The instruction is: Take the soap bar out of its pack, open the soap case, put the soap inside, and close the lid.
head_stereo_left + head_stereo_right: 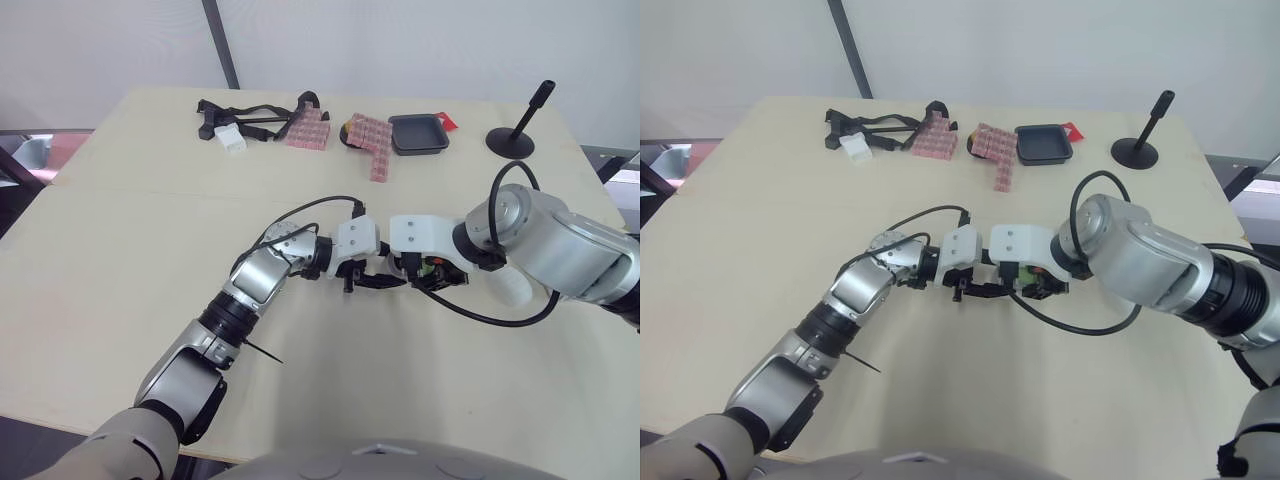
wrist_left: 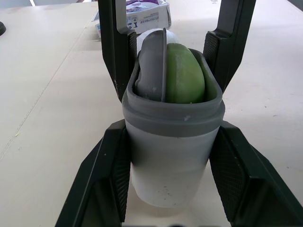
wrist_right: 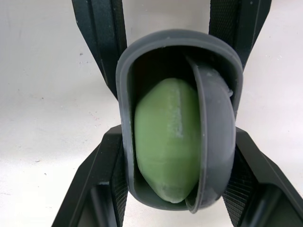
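Item: soap case [image 2: 173,156], green soap [image 2: 184,78] inside, lid [image 2: 152,66] ajar.
Left fingers [image 2: 106,184] and right fingers [image 3: 102,189] clamped the case at the counter [image 1: 150,250]; lid closing remained.

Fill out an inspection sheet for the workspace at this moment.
Surface: pale wooden table, two tops joined.
Job's things: grey case with green soap inside; lid tilted into the opening, not closed; pack lying on the table beyond.
Clutter: black straps, pink boxes, black tray and black stand along the far edge.
Grippers: left tool and right tool both clamp the case, from opposite ends.
Cables: black cables loop off both wrists.
Surroundings: pale wall, dark pole.
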Tool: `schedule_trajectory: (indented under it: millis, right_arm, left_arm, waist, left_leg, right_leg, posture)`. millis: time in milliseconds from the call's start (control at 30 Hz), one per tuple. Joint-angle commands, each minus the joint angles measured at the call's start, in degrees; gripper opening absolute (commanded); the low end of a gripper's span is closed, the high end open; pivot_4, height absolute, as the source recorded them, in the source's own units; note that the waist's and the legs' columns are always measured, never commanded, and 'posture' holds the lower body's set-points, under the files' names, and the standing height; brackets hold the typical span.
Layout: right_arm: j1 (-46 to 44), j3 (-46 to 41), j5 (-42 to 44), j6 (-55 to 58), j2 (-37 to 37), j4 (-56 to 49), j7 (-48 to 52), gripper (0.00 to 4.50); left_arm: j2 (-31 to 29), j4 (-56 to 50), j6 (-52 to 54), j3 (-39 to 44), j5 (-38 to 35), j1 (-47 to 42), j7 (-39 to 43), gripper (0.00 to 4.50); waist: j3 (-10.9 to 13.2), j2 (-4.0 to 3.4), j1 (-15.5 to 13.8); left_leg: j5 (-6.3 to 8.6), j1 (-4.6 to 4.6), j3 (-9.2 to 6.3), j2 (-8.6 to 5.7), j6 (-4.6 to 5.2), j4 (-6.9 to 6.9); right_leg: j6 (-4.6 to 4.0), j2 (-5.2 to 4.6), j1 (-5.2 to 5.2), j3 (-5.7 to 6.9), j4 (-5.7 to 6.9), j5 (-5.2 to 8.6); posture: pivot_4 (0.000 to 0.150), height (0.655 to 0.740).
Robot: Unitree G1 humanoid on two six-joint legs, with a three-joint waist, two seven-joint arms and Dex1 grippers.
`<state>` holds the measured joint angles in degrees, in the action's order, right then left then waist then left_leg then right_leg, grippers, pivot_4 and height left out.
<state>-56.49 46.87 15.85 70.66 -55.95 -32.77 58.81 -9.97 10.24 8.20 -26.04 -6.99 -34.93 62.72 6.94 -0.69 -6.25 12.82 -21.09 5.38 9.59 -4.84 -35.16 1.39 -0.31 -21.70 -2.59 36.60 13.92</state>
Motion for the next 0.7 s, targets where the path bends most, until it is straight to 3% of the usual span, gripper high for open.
schedule_trajectory:
  millis: [33, 567, 633, 700]
  right_arm:
    - [-0.58, -1.86, -0.67, -0.3, 0.44, -0.82, 0.18, 2.08]
    - [0.03, -2.38, -0.18, 1.02, 0.63, -1.06, 0.54, 2.08]
    - [0.17, -2.79, 0.32, 1.94, 0.73, -1.27, 0.58, 3.06]
    - [0.36, -3.14, 0.41, 2.22, 0.79, -1.33, 0.53, 3.71]
  left_arm:
    - [0.61, -0.76, -1.11, 0.79, 0.06, -0.58, -1.11, 1.87]
    - [0.88, -0.25, -3.09, 0.89, 0.09, -0.43, -0.71, 1.87]
    - [0.87, -0.32, -3.14, 0.9, 0.1, -0.28, -0.73, 1.87]
    - [0.79, -0.42, -3.15, 0.98, 0.02, -0.06, -0.73, 1.87]
  waist:
    - [0.0, 0.0, 0.0]
    - [0.0, 0.0, 0.0]
    - [0.0, 0.0, 0.0]
    - [0.0, 0.0, 0.0]
  left_leg:
    - [0.0, 0.0, 0.0, 0.0, 0.0, 0.0]
    - [0.0, -0.01, 0.0, 0.01, 0.0, -0.04]
    - [0.0, -0.01, 0.0, 0.02, 0.0, -0.04]
    - [0.0, -0.01, 0.0, 0.02, 0.0, -0.04]
  right_leg:
    - [0.0, 0.0, 0.0, 0.0, 0.0, 0.0]
    - [0.0, 0.0, 0.0, 0.0, 0.04, 0.0]
    - [0.0, -0.01, -0.01, 0.0, 0.04, 0.0]
    - [0.0, -0.01, -0.01, -0.01, 0.05, 0.0]
  posture:
    - [0.15, 0.74]
    - [0.15, 0.74]
    - [0.15, 0.74]
    - [0.15, 0.74]
